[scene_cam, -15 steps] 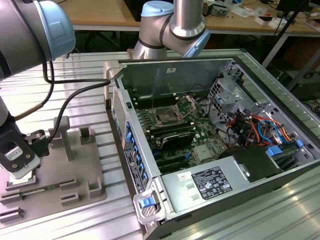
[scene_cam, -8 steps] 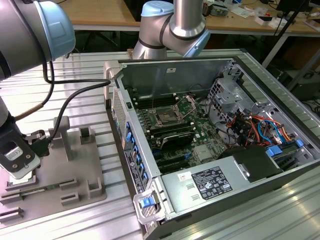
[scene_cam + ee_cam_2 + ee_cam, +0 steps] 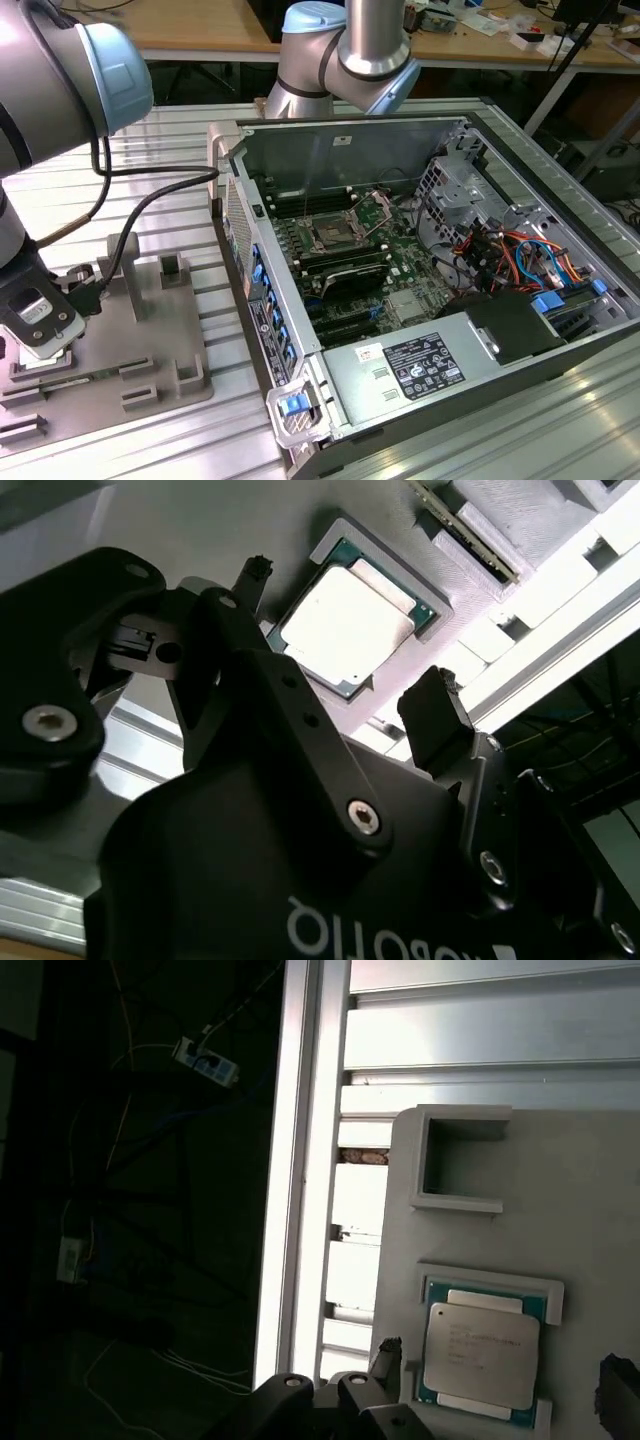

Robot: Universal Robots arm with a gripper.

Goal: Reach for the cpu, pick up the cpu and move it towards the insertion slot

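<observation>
Reach phase: tool (image 3: 348,635) hangs over the cpu (image 3: 345,615). The cpu lies flat in its recess on the grey tray (image 3: 150,335), on the tabletop (image 3: 150,200), well apart from the insertion slot (image 3: 330,235) inside the open computer case (image 3: 350,150). To do it well, I'd centre the cpu between the fingers (image 3: 432,705), descend square, and land the pads on opposite cpu edges, clear of the recess walls. Tool is spread wide, one finger either side of the cpu in both wrist views. It grips nothing, and I see no contact with the cpu.

Ribbed aluminium tabletop (image 3: 170,130); wooden desk (image 3: 200,25) behind (cluttered at exterior view's right); dark floor (image 3: 150,1290) below.
</observation>
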